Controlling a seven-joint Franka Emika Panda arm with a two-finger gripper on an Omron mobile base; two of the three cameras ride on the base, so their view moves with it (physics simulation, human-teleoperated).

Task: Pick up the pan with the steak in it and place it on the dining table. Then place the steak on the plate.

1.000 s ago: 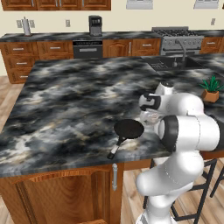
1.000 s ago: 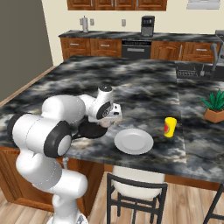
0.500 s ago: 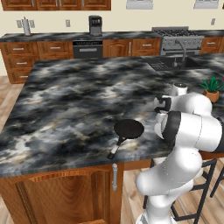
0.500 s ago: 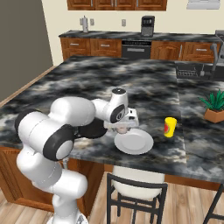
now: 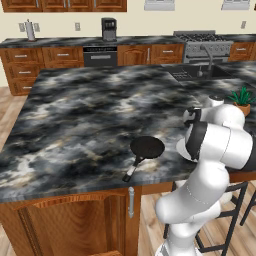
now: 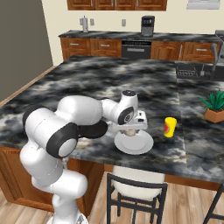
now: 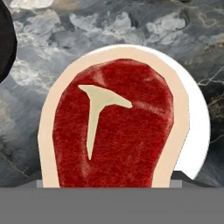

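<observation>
My gripper (image 6: 130, 131) is shut on the steak (image 7: 114, 127) and holds it just above the plate (image 6: 141, 145). In the hand view the red slab with its tan rim hangs close to the camera and hides the fingertips, and the plate (image 7: 199, 124) shows white behind it. The black pan (image 5: 147, 147) lies on the dining table (image 5: 75, 120) near the front edge, with nothing in it and its handle pointing to the front left. From the right base view the pan (image 6: 95, 130) sits left of the plate, partly behind my arm. Its dark rim (image 7: 5, 43) edges the hand view.
A yellow cup (image 6: 170, 127) stands right of the plate. A potted plant (image 6: 214, 107) sits further right, and a sink (image 6: 197, 70) is set into the table beyond it. A dark chair (image 6: 135, 188) stands under the table's front edge.
The arm has swung right from over the pan to over the plate, carrying the steak. The pan has stayed in place.
</observation>
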